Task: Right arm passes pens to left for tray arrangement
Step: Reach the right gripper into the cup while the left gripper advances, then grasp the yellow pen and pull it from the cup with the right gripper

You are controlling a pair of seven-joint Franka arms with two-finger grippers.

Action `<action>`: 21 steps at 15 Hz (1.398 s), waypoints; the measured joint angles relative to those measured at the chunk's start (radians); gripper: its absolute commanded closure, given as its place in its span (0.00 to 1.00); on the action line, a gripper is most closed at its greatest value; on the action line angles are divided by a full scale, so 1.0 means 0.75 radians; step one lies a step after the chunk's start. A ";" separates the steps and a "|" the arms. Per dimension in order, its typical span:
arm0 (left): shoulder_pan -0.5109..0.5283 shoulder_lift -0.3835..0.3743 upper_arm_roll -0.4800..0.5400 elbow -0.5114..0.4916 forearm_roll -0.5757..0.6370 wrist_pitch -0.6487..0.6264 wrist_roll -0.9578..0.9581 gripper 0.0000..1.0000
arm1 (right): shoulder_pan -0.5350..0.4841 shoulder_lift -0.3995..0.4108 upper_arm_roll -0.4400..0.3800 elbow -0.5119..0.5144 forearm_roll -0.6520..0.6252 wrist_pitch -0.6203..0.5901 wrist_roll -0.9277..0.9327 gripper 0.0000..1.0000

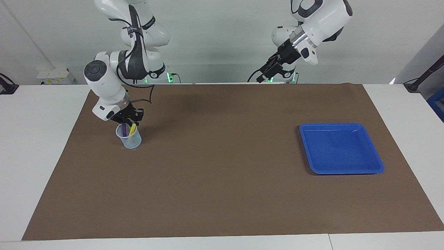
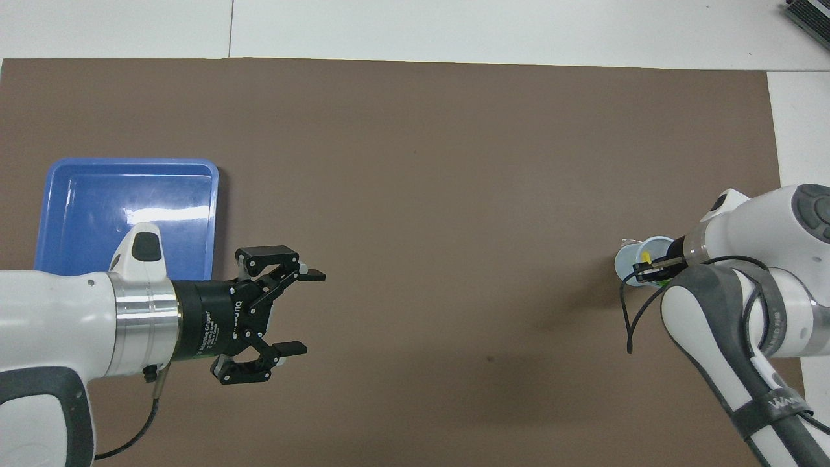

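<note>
A small translucent cup [image 1: 130,140] stands on the mat at the right arm's end of the table and holds the pens. A yellow pen [image 1: 132,129] and a purple pen [image 1: 124,128] stick up out of it; a bit of green shows in the cup in the overhead view [image 2: 658,283]. My right gripper [image 1: 127,120] is down at the cup's mouth, on the pens' tops. The cup also shows in the overhead view [image 2: 630,263]. My left gripper [image 2: 306,312] is open and empty, held high near its base [image 1: 265,73]. The blue tray [image 1: 341,149] lies empty at the left arm's end.
A brown mat [image 1: 222,180] covers most of the white table [image 1: 31,146]. The tray [image 2: 130,194] lies partly under the left arm in the overhead view. A black cable [image 2: 632,318] hangs from the right wrist beside the cup.
</note>
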 measured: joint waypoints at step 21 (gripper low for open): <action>-0.088 0.013 0.015 -0.085 -0.145 0.198 -0.207 0.00 | -0.072 -0.009 0.019 0.444 -0.045 -0.489 -0.140 1.00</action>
